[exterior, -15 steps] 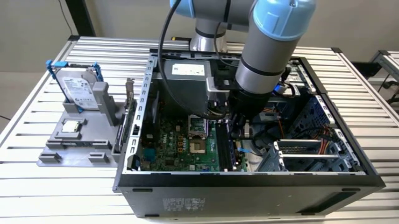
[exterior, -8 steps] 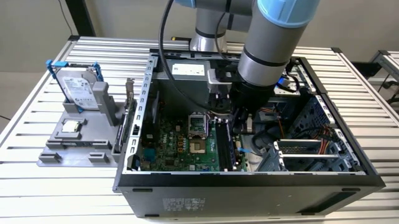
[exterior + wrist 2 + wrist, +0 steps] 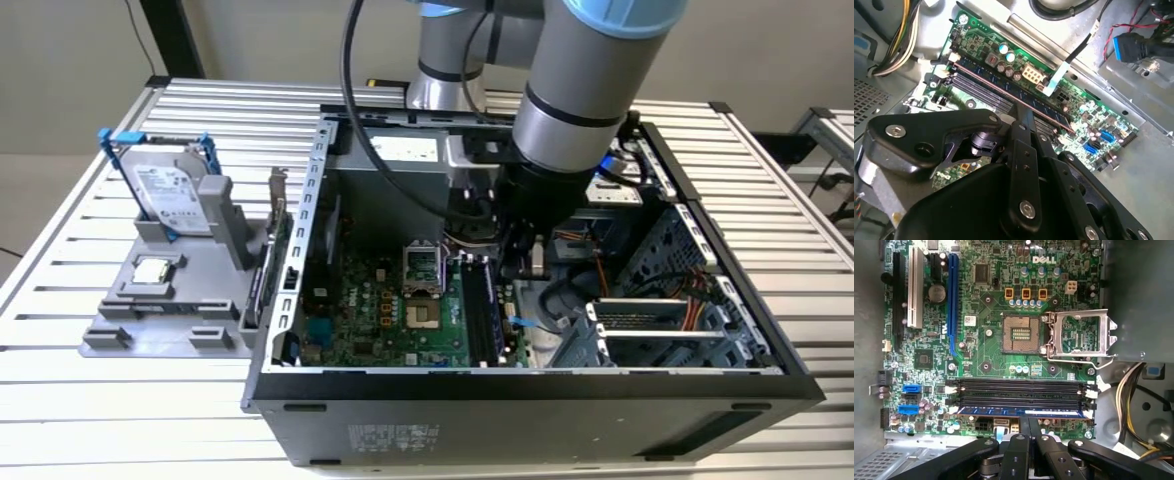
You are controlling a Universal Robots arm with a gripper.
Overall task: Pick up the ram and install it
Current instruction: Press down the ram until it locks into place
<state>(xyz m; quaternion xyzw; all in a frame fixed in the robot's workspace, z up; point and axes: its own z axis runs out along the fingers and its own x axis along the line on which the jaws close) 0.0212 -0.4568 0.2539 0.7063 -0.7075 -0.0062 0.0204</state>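
The gripper (image 3: 1028,432), its jaws clamped on the ram (image 3: 1021,412), holds it in a motherboard (image 3: 994,340) slot inside the computer case (image 3: 534,385) on a slatted metal table (image 3: 107,400).

The ram (image 3: 1021,411), a thin blue-green stick, sits on edge in the motherboard's outermost black slot.

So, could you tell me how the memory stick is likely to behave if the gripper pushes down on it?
The ram looks thin and long, so probably stiff but fragile. Standing on edge in the black slot, it may tilt if the gripper presses unevenly.
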